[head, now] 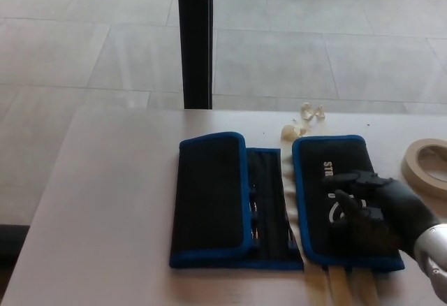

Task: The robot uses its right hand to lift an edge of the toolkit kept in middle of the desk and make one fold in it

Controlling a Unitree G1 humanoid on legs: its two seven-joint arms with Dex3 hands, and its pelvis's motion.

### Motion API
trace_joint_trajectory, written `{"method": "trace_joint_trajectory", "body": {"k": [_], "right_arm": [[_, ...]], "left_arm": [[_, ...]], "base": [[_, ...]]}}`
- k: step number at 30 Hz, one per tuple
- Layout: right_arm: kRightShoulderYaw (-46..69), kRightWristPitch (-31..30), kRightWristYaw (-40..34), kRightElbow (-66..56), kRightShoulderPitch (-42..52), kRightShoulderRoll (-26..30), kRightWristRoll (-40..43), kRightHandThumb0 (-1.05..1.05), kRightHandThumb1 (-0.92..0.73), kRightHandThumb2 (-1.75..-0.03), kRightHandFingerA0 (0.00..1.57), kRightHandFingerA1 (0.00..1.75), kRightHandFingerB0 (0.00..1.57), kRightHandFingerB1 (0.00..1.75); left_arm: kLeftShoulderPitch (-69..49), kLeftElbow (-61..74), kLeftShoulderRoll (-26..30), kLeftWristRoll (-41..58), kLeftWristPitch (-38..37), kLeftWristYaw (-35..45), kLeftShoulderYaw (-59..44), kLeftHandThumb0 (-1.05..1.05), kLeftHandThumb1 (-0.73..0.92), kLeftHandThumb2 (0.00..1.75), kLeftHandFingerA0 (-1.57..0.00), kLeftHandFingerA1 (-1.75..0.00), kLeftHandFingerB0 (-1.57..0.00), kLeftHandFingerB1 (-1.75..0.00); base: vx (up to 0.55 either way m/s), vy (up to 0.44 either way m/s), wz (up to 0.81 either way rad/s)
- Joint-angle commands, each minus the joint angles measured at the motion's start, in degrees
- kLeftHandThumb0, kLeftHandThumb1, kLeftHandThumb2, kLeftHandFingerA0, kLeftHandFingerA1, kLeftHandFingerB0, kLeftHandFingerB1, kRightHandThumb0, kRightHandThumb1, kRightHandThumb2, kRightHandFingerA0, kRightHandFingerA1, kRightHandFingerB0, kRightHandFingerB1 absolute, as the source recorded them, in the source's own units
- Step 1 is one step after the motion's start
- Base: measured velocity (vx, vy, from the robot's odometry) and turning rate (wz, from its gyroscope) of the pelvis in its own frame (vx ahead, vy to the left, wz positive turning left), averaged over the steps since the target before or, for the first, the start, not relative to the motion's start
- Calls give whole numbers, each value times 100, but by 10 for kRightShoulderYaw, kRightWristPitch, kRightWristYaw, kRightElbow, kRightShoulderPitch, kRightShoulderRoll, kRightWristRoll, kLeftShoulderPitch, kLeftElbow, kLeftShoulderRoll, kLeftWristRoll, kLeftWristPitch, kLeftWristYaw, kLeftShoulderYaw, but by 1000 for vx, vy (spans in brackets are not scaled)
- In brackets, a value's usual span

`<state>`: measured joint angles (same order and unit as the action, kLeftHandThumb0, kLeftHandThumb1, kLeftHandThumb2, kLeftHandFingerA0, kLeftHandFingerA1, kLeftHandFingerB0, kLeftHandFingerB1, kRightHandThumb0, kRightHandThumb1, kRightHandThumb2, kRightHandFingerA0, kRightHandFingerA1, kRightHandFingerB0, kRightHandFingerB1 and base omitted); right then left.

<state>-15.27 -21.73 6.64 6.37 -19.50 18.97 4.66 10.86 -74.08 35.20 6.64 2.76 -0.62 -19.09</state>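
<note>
Only the robot's right hand [374,205] and a bit of its wrist show, at the lower right corner. The hand is matte black all over, with thick, blocky fingers [349,178] that have rounded tips and visible joints between their segments. Behind the hand, the wrist turns into a smooth, silvery-grey metal cuff with a soft sheen. There may be a seam on that cuff, but the picture is too blurred to tell.
</note>
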Motion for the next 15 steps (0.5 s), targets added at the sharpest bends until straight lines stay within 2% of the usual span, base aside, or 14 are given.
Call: {"method": "trace_joint_trajectory", "body": {"k": [1,2,6,8,15], "right_arm": [[-91,126,14,-1,-4,60,-155,-61,-62,-97,48,65,35,54],[-96,130,15,-6,1,69,-161,-58,-77,-63,54,59,40,42],[-105,119,24,-31,11,99,-173,-60,-79,-63,54,60,40,42],[-82,146,23,-24,24,118,-159,-60,-79,-63,56,66,41,45],[5,126,68,-48,31,146,-94,-53,-75,-62,56,62,42,43]], "left_arm": [[3,1,28,-21,10,4,16,-60,74,63,-67,-77,-57,-61],[2,0,28,-20,9,3,17,-59,75,62,-66,-76,-58,-60],[-2,0,28,-15,4,5,15,-61,75,62,-67,-75,-53,-56],[-5,0,28,-18,3,6,19,-61,75,63,-66,-75,-52,-55],[-6,0,25,-6,3,3,8,-61,74,62,-66,-76,-52,-56]], "base": [[0,0,0],[0,0,0],[0,0,0],[0,0,0],[0,0,1]]}}
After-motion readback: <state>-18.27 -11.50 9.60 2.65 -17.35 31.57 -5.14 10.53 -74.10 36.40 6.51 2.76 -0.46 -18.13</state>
